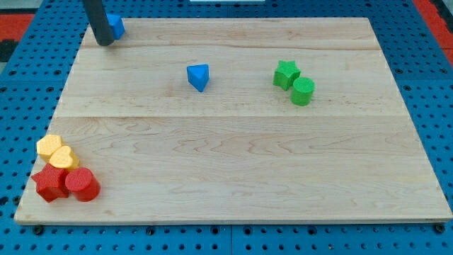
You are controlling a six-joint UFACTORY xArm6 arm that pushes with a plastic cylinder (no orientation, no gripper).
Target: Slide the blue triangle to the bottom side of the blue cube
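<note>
The blue triangle [199,76] lies on the wooden board [233,163], a little left of the middle in the upper part. The blue cube [116,26] sits at the board's top-left corner, partly hidden behind my rod. My tip [105,42] rests at the cube's left-bottom side, touching or almost touching it. The triangle is well to the right of the tip and below the cube's level, apart from both.
A green star [286,74] and a green cylinder [303,91] sit together at the upper right. At the bottom-left corner cluster a yellow hexagon [49,146], a yellow heart-like block [64,158], a red star [51,183] and a red cylinder [82,185].
</note>
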